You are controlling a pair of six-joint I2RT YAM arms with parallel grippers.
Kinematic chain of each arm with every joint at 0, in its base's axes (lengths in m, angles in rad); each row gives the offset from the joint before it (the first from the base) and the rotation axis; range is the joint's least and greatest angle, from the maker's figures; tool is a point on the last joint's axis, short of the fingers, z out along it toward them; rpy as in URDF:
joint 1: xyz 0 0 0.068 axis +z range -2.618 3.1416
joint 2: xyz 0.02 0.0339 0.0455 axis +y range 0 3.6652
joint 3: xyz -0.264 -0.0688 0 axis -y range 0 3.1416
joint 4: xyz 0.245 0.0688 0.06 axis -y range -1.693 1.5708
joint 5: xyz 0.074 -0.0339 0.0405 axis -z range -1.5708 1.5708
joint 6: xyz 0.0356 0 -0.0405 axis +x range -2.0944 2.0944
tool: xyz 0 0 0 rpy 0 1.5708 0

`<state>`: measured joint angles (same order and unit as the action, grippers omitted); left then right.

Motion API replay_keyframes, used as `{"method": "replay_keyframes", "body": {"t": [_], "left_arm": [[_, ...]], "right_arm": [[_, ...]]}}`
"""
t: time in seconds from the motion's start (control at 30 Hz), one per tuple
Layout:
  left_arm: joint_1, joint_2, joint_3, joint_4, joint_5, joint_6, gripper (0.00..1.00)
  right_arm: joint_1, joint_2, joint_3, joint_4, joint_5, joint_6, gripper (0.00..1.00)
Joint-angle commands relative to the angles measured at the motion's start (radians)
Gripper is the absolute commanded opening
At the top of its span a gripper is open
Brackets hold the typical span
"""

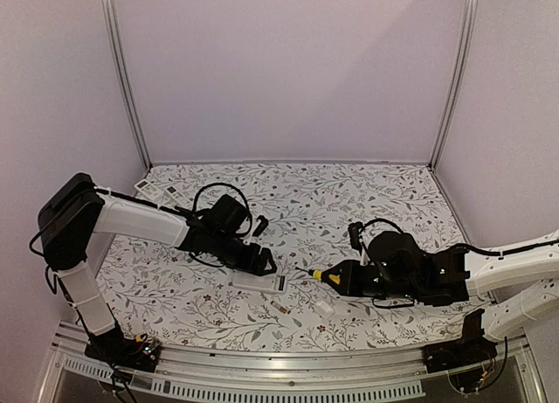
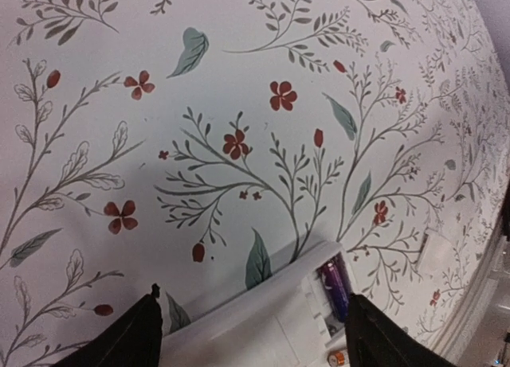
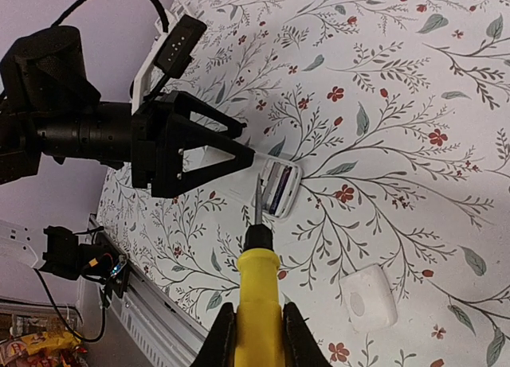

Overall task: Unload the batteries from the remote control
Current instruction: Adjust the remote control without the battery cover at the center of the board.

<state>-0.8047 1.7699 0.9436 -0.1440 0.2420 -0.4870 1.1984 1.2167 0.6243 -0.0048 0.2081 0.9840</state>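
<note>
I see remote control (image 1: 259, 281): white, lying flat, back up, at 6 o'clock from centre of top view. Battery bay open. Dark purple battery (image 2: 335, 286) seated lengthwise in bay. Orange-tipped cell (image 2: 338, 357) at its 6 o'clock, cut off by frame edge.

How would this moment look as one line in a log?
left gripper: open, astride remote | right gripper: shut on screwdriver, tip near battery | battery: in remote

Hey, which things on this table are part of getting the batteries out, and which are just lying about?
Job: white plastic remote control, battery bay open; purple cylindrical battery inside it; yellow-handled screwdriver.
Lying about: small white rounded cover plate; spare white remotes at the far left corner.
</note>
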Motion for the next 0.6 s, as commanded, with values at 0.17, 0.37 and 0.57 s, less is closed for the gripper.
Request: {"method": "replay_keyframes", "body": {"t": [0.17, 0.37, 0.57], "left_arm": [[0.014, -0.031, -0.074, -0.009, 0.019, 0.005, 0.79], [0.006, -0.136, -0.193, 0.051, 0.077, -0.066, 0.79], [-0.021, -0.184, -0.273, 0.116, 0.114, -0.136, 0.80]], "right_arm": [[0.002, 0.048, 0.028, -0.022, -0.048, -0.028, 0.00], [0.040, 0.173, 0.088, -0.032, -0.093, -0.060, 0.00], [0.044, 0.258, 0.121, -0.014, -0.085, -0.023, 0.00]]}}
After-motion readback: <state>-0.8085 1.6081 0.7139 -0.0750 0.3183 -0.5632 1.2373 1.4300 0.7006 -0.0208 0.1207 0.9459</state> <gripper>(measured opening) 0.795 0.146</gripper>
